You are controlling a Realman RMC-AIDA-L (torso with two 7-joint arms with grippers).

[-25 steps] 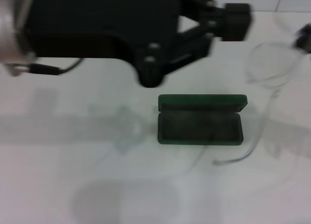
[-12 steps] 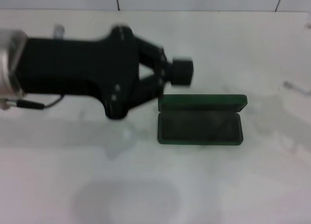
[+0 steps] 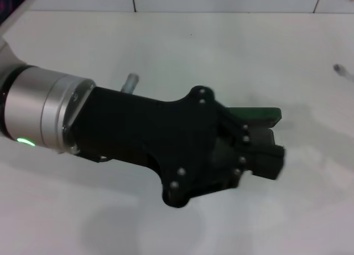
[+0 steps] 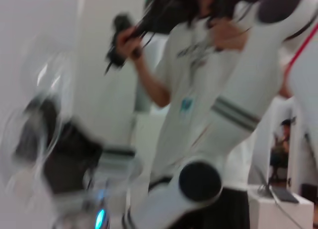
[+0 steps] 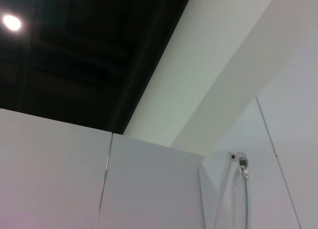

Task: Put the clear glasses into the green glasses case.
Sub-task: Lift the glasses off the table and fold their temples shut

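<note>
Head view bright, even; soft shadows on tabletop [image 3: 276, 222] beneath left claw [image 3: 271, 155]. Left wrist view heavily motion-blurred. Ceiling lamp [image 5: 12, 22] glares.

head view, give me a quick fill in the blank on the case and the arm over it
1. The color of the glasses case is ____.
2. The lid of the case stands ____.
3. The arm whose claw covers most of the case is the robot's ____ arm.
4. The light glowing on that arm's silver wrist ring is ____.

Missing words: green; open; left; green
</note>
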